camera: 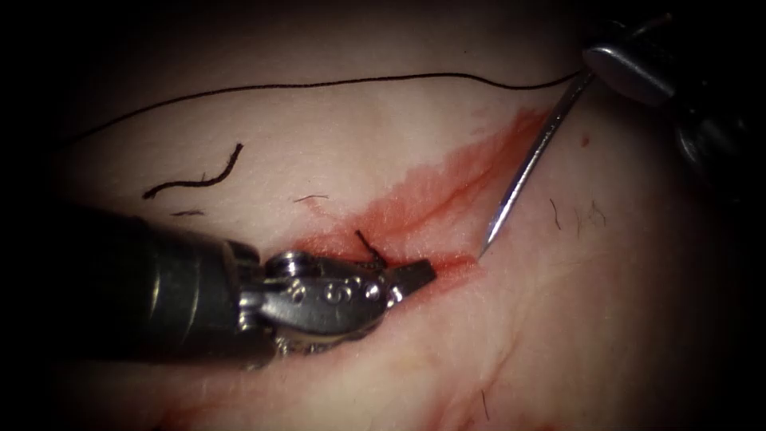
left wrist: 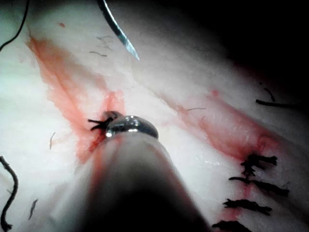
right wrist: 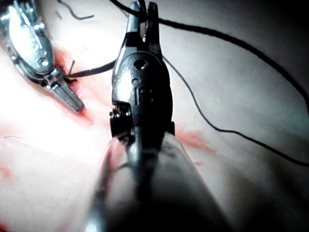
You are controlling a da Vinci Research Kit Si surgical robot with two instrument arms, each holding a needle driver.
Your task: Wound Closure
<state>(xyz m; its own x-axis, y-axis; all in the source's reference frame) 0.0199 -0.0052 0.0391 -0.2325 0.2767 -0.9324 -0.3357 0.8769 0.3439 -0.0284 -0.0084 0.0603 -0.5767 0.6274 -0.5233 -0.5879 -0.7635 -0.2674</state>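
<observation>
Holding the curved silver steel needle (camera: 523, 179) near its thread end in my right tool's closed jaws (camera: 594, 72), I keep its point just off the pale pork tissue (camera: 598, 303), beside the red-stained cut (camera: 415, 215). My left tool (camera: 411, 278) rests closed on the cut, holding nothing I can see. The point could scratch tissue or catch the thin black thread (camera: 319, 84) trailing behind. Open room lies beyond both tools.
</observation>
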